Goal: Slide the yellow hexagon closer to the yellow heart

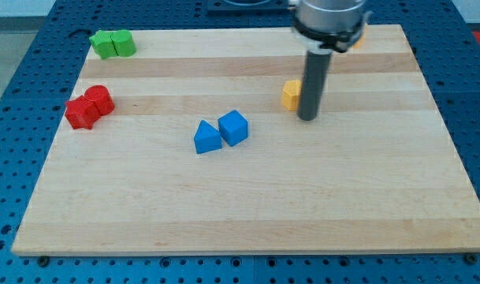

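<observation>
Yellow is the colour of the hexagon [292, 94], which sits on the pale wooden tabletop [247, 205] in the upper right part of the view. My tip [307, 119] stands just beside it on the view's right, a little lower; whether rod and block touch I cannot tell, since the rod hides the block's right side. There is no pincer on this arm, only the straight dark rod, so nothing is apart, together or clamped.

A second yellow block [357, 38], probably the yellow heart, peeks out at the view's top behind the arm's grey body; most of it is hidden, so its shape cannot be made out. It lies close to the tabletop's top edge, above and to the right of the hexagon.

Open room: bare wood lies right of the rod as far as the right edge, and the whole lower half of the tabletop is bare wood down to the bottom edge. Between the hexagon and the top edge the wood is bare too.

Counted: two yellow blocks, two blue, two red, two green. The blue triangle [207, 137] and blue cube [233, 127] touch near the middle. The red pair [89, 106] touch near the left edge. The green pair [113, 43] touch at the top left corner.
</observation>
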